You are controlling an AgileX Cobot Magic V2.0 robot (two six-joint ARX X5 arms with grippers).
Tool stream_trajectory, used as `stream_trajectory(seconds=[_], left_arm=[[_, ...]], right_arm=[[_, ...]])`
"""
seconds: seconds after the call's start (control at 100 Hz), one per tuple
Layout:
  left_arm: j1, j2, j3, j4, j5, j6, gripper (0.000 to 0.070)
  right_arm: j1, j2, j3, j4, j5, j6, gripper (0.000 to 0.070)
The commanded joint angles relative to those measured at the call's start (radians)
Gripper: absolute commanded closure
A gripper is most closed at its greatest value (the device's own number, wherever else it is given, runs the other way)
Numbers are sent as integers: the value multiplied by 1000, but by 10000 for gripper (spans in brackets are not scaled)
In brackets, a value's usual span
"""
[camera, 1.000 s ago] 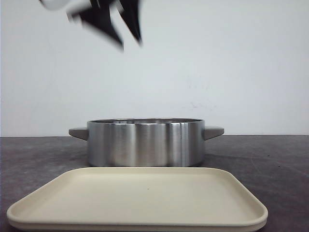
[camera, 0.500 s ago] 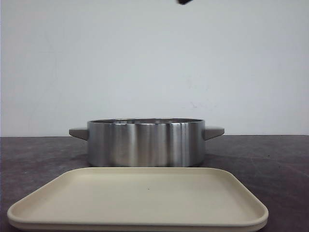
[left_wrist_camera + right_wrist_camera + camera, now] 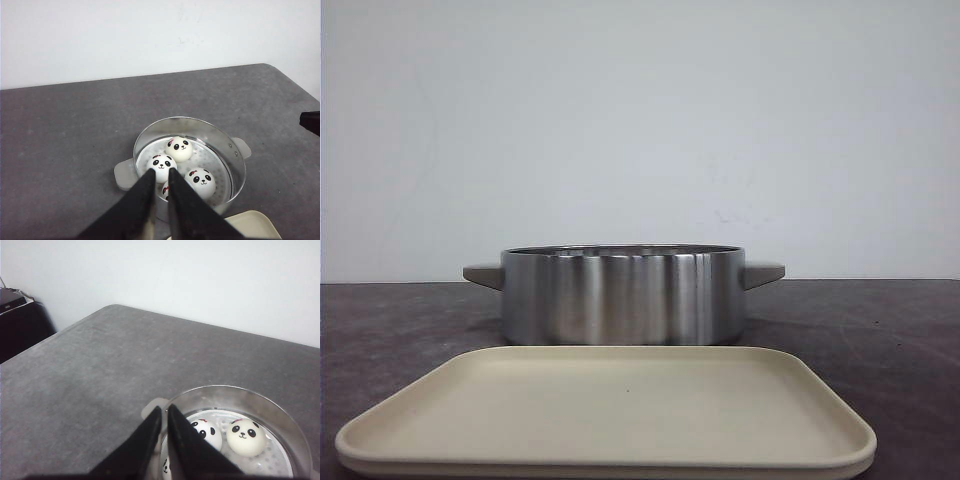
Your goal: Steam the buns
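Note:
Four white panda-faced buns lie on the perforated steamer plate inside the steel pot (image 3: 620,295). The left wrist view shows three buns whole (image 3: 179,148) (image 3: 161,167) (image 3: 200,182); a fourth (image 3: 165,190) is partly hidden behind the fingers. The right wrist view shows two buns (image 3: 206,434) (image 3: 246,436) and part of a third (image 3: 166,467). My left gripper (image 3: 161,172) is shut and empty, held high above the pot's near side. My right gripper (image 3: 164,410) is shut and empty, high above the pot's rim (image 3: 240,395). Neither gripper shows in the front view.
A beige rectangular tray (image 3: 610,410) lies empty on the dark grey table in front of the pot; its corner shows in the left wrist view (image 3: 252,223). The pot has two grey side handles (image 3: 763,272). A white wall stands behind.
A dark blurred arm at the top of the front view one second ago has risen out of that view; half a second ago only a tip showed. Pot and tray have not moved.

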Motion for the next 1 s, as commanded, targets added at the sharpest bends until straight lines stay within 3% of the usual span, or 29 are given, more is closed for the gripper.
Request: stream_trajectory(seconds=[0.0,0.53,0.64,0.7,0.79,0.89,0.99], left_arm=[[-6,2,12,9,-1,16,700],[-5,2,12,9,-1,16,700],[-6,2,12,9,-1,16,700],[-6,2,12,9,-1,16,700],[-6,2,12,9,-1,17,700],[-6,2,12,9,-1,16,700],[-6,2,12,9,-1,16,700]], right_arm=[[12,3,15,15,-1,-8,685],[9,-13,15,-4,0,-7,685],[-11,-70,-22,-55,83,-14,685],[-32,-114,-90,-3,127,-50,685],[-85,-203,-259,186,151,-105,685],[-165,-328,-473,385,105,-142,685],[-262,-480,-635,401,37,-179,685]])
